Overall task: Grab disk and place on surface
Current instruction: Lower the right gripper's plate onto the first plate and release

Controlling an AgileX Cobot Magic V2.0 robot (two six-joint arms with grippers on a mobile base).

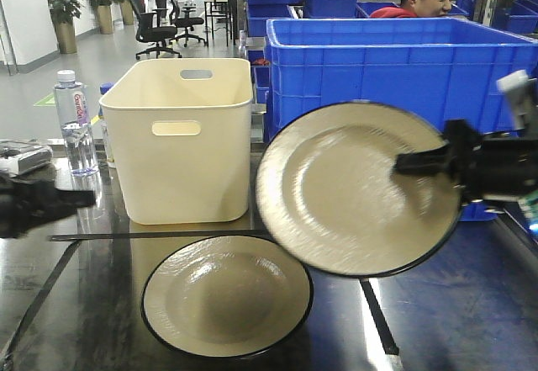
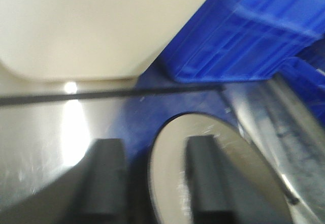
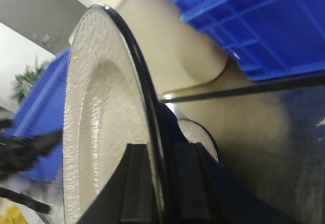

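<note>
**Disk up in the air, pinched at the rim by the right arm**

The disk [image 1: 336, 190] is a cream plate with a thin black rim. It's off the tabletop [image 1: 454, 304], hanging over the right half. It's tipped up close to on edge, with the hollow face turned toward the front edge and a bit left. It's round, so no real long axis – in the right wrist view the rim just runs top to bottom.

The right gripper [image 1: 405, 165] comes in from the right side and is clamped on the disk's right rim, one finger on each face.

A second plate [image 1: 227, 295] lies flat near the middle of the front edge. The disk's low rim overlaps it in the front view, but I can't tell if they touch.

Behind that are a black tape strip [image 1: 151, 235], a cream bin [image 1: 185, 152] and blue crates [image 1: 378, 60].

The left gripper [image 1: 84, 196] sits at the left edge – fingers spread, gripping nothing. A water bottle [image 1: 74, 123] stands behind it.
</note>
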